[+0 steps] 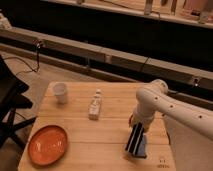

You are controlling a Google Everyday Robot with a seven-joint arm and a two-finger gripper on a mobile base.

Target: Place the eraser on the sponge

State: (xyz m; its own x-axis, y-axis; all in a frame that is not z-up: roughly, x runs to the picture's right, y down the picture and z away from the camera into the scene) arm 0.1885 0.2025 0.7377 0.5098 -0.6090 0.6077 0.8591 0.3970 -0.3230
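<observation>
The tabletop (100, 135) is a light wooden slab with four loose items and the working end of the robot on it.

Arm (155, 102): white, entering from the right edge of the scene and bending downward over the near right part of the tabletop.

Gripper (134, 150): dark, pointing down, with its tip near the near right corner. How far it is open cannot be told, nor whether it has hold of anything.

Sponge (143, 150): blue, lying flat at the near right of the tabletop, to the right of the gripper tip and partly hidden by it. Whether the two touch cannot be told.

Eraser: it cannot be made out as a separate item (it may be hidden by the gripper body), so its position cannot be stated.

Other items:
- White cup (60, 92), upright, at the far left of the tabletop.
- White bottle (95, 105), near the centre, well apart from the gripper.
- Orange plate (47, 145), at the near left corner.

A dark chair (10, 100) stands to the left of the tabletop.
</observation>
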